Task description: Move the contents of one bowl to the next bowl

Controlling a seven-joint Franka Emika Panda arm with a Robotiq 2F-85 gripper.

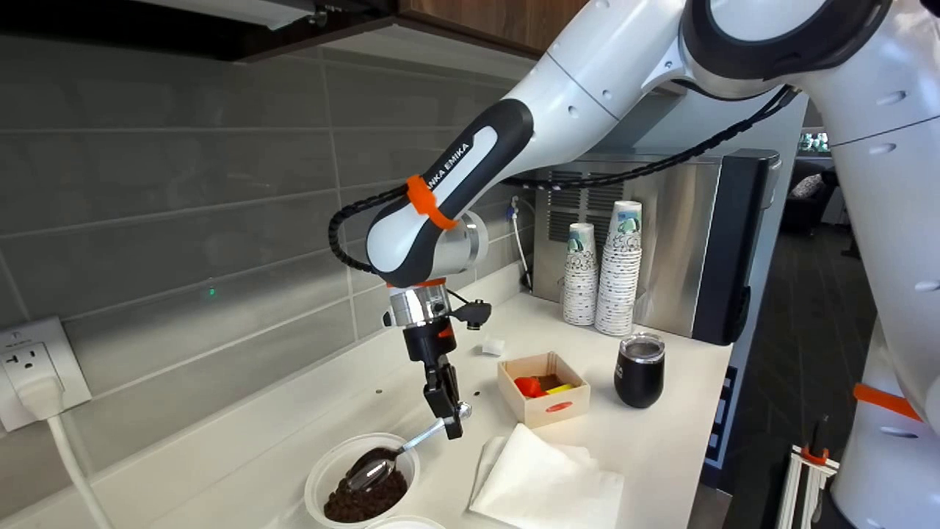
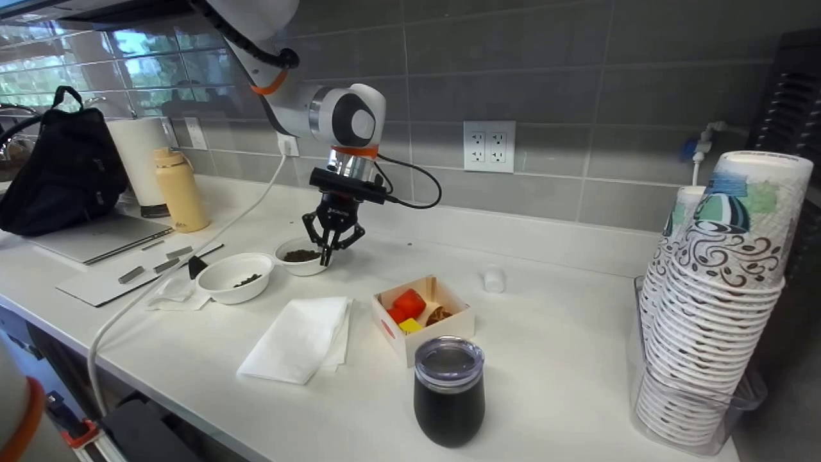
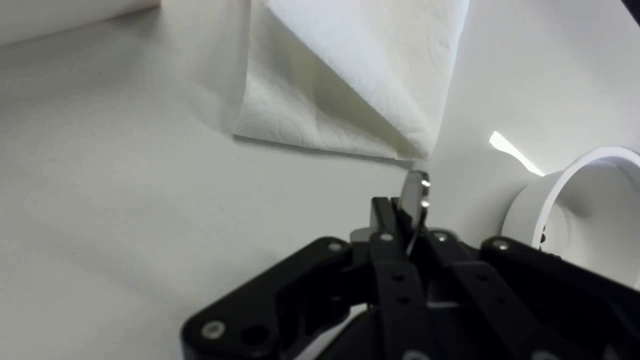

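A white bowl [image 1: 314, 481] holds dark crumbly contents [image 1: 360, 504]; the bowl also shows in an exterior view [image 2: 303, 268]. A larger white bowl [image 2: 234, 295] beside it holds a few dark bits [image 2: 247, 280]. Its rim [image 1: 407, 523] shows at an exterior view's bottom edge, and a white bowl with a few dark bits is at the right of the wrist view [image 3: 522, 215]. My gripper [image 1: 449, 425] is shut on a metal spoon [image 1: 424, 436], beside the fuller bowl. The spoon's head tilts down into that bowl over the contents. Its handle end [image 3: 414, 194] sticks out past the fingertips [image 3: 392, 204].
White napkins [image 2: 298, 340] lie in front of the bowls. A small wooden box [image 2: 410, 350] with toy food and a black tumbler [image 2: 449, 398] stand nearby. Stacked paper cups [image 2: 705, 321] stand at the counter's end. A white cable [image 2: 192, 256] crosses the counter near the larger bowl.
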